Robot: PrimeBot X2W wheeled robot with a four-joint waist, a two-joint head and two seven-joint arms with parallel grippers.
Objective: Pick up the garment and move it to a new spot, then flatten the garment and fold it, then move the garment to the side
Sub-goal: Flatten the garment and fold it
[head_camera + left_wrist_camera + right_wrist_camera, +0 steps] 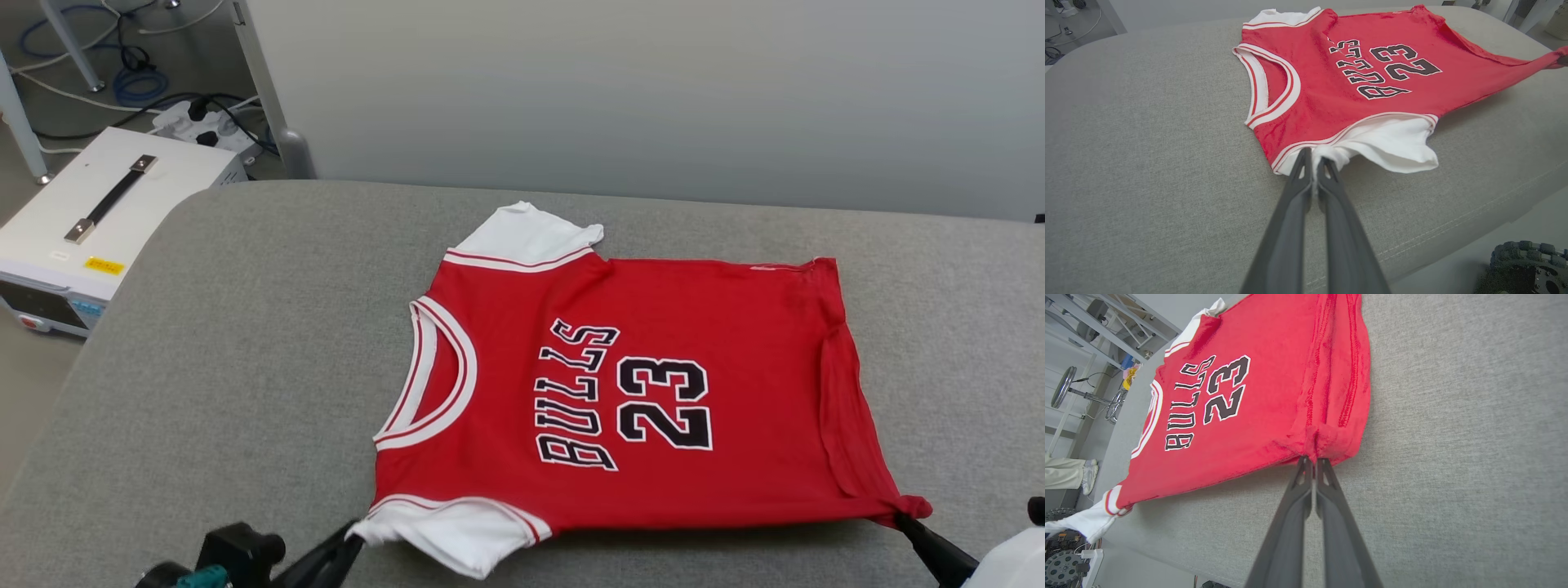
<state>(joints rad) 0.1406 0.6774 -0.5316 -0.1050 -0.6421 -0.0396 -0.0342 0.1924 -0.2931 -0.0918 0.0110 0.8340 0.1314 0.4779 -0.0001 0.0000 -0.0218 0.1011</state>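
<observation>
Surface: a grey fabric-covered table (245, 367) fills most of your head view, with a pale wall (653, 98) across the top of the frame.
Upper left, head view: a white box (98, 212) with a black handle stands beside the table, and cables (131, 73) lie beyond it.
Garment, head view: the garment (653, 327) lies front-up at centre-right, neckband toward frame left and hem toward frame right. You see a red body, white sleeves, a striped neckband, and black white-outlined "BULLS" and "23" turned sideways.
Left gripper, head view: at the bottom edge, left of centre, the left gripper (353, 531) meets the near sleeve. Its body is cut off by the frame.
Right gripper, head view: at lower right, the right gripper (904, 518) meets the near hem corner, which is drawn to a point. The arm is cut off.
Left wrist view: the fingers are pinched together on the bunched edge of the near white sleeve (1392, 143). The garment spreads across the upper centre, and its hem corner stretches off the right edge.
Right wrist view: the jaws are closed on the red hem corner (1331, 441), where the hem is doubled over. A person's leg (1065, 473) shows at the left edge.
Hard to tell: you cannot see how much cloth sits between either pair of fingers.
</observation>
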